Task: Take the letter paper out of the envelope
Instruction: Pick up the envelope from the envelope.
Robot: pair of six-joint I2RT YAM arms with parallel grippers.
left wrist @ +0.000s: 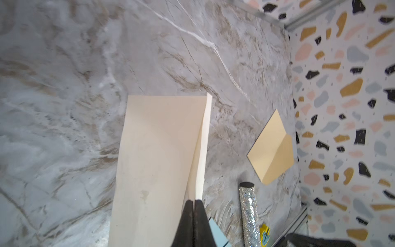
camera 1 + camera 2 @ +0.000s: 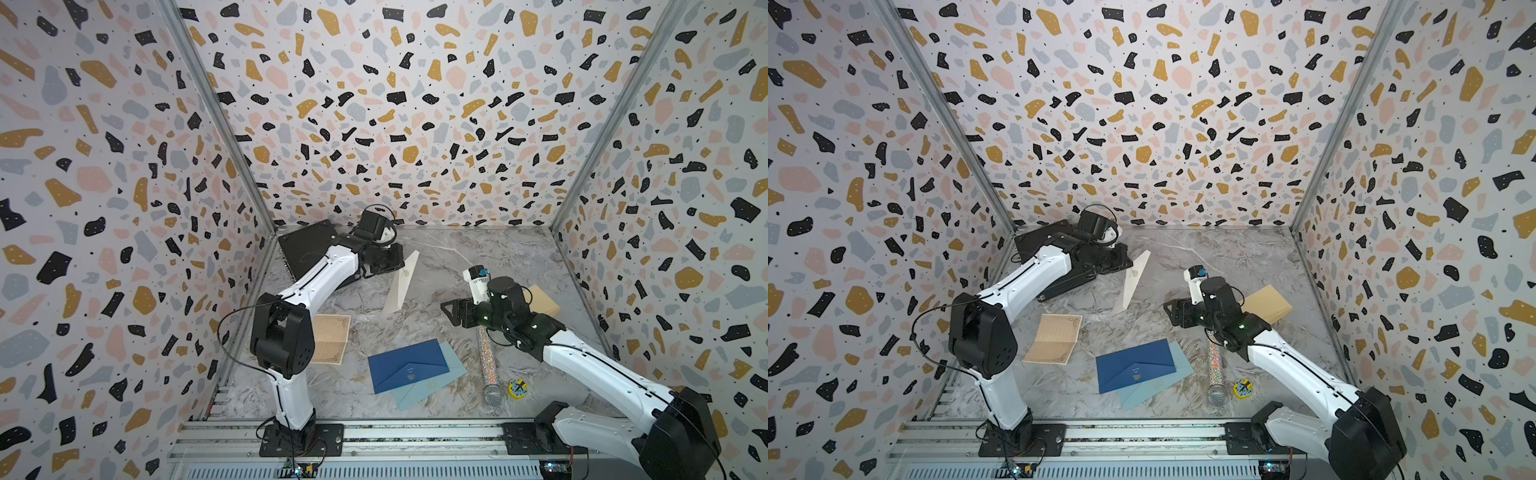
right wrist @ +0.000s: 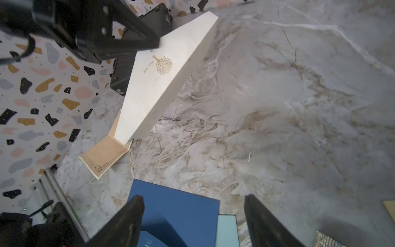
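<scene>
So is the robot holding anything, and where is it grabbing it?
The left hand pinches the cream envelope by one thin edge. The right hand is open, holding nothing.

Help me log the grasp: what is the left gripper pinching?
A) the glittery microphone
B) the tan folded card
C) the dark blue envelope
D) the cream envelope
D: in the left wrist view the left gripper is shut on the edge of the cream envelope.
</scene>
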